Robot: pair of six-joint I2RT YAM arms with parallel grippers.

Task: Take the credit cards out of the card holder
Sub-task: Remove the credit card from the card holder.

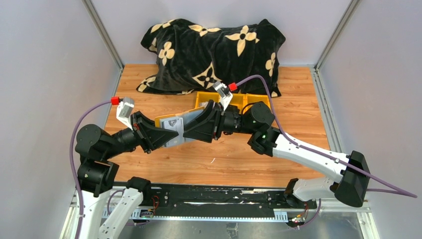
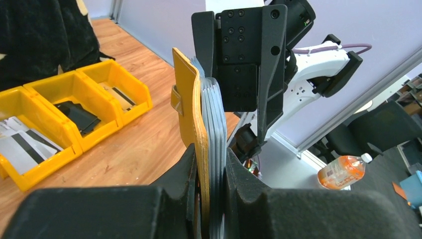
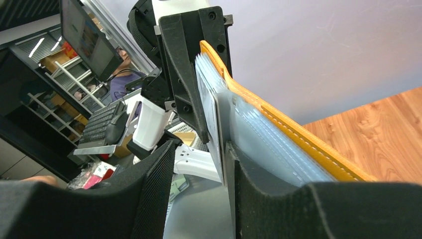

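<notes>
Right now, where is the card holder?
Top view, mid-table: card holder clamped in the left gripper, right gripper at its other end, yellow bins just behind.

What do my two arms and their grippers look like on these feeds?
Both arms are built alike, with black rounded joints and white links lower down, as on the right arm and the left arm. A purple cable ending in a red plug runs to each wrist. The left gripper and the right gripper are black, with broad wedge-shaped fingers.
</notes>
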